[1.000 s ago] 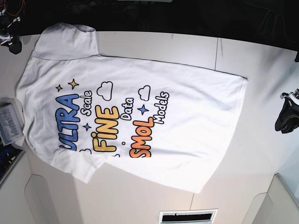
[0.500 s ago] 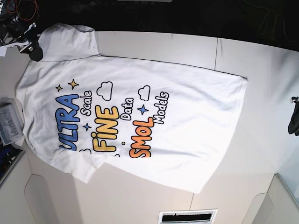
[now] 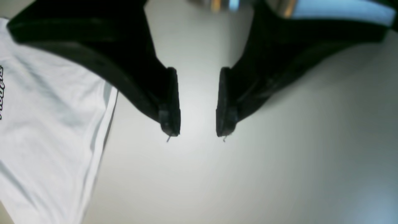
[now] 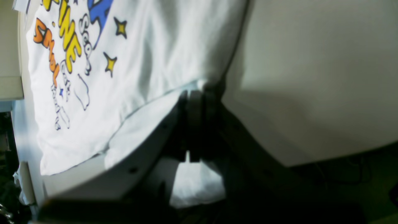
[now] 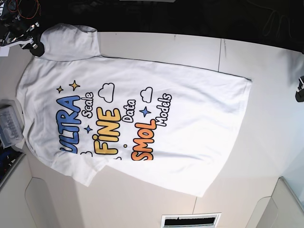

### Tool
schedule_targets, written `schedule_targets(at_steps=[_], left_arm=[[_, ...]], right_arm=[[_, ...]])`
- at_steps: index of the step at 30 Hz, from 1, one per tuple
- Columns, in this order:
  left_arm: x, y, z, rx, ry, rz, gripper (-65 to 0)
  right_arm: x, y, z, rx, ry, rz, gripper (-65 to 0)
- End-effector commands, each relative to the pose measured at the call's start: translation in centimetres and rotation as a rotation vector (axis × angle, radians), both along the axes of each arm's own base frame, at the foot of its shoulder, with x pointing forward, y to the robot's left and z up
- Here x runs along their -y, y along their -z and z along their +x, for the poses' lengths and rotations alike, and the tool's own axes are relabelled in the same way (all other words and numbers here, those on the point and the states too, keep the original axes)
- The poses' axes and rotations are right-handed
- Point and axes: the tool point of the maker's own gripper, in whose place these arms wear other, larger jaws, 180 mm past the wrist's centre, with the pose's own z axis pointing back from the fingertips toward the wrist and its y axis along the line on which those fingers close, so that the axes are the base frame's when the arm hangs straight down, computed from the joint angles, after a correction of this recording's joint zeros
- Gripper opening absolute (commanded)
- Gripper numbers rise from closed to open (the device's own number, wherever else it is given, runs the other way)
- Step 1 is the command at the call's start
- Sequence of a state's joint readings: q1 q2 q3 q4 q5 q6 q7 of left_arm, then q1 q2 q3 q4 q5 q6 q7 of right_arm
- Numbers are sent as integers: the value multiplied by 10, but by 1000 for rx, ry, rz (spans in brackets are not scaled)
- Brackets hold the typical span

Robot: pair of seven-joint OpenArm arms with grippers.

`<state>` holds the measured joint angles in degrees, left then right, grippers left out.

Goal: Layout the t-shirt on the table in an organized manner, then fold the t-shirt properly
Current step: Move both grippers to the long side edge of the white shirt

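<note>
**Though half hidden, pinching shirt at sleeve edge**

While mostly cut off at the 10 o'clock corner of the base view, right gripper [image 5: 37, 46] [image 4: 195, 102] clamped tight on t-shirt [image 5: 137, 118] sleeve edge. Left gripper [image 3: 198, 102] [image 5: 300, 92] barely visible at 3 o'clock, jaws part open over bare table [image 5: 266, 142], gripping nothing. T-shirt flat, print up, mid-table; hem [image 3: 105, 124] near left gripper.

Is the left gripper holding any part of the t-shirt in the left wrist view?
No: the left gripper stands open over bare table, with the t-shirt lying off to one side.
</note>
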<state>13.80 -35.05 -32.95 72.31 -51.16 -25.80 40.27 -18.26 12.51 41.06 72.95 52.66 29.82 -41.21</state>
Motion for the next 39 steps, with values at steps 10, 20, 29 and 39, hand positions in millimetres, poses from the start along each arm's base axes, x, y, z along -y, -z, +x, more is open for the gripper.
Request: schedule_targets(at_steps=[10, 20, 29, 39], left_arm=[[66, 13, 8, 13, 162, -188, -413], [122, 47, 2, -27, 213, -277, -413], [119, 50, 11, -24, 218, -211, -413], [109, 58, 8, -55, 192, -156, -413]], right_arm=[[5, -9, 6, 36, 2, -4, -650], [6, -11, 8, 48, 9, 0, -650], [1, -20, 14, 105, 2, 28, -650], [1, -20, 14, 105, 2, 28, -650]])
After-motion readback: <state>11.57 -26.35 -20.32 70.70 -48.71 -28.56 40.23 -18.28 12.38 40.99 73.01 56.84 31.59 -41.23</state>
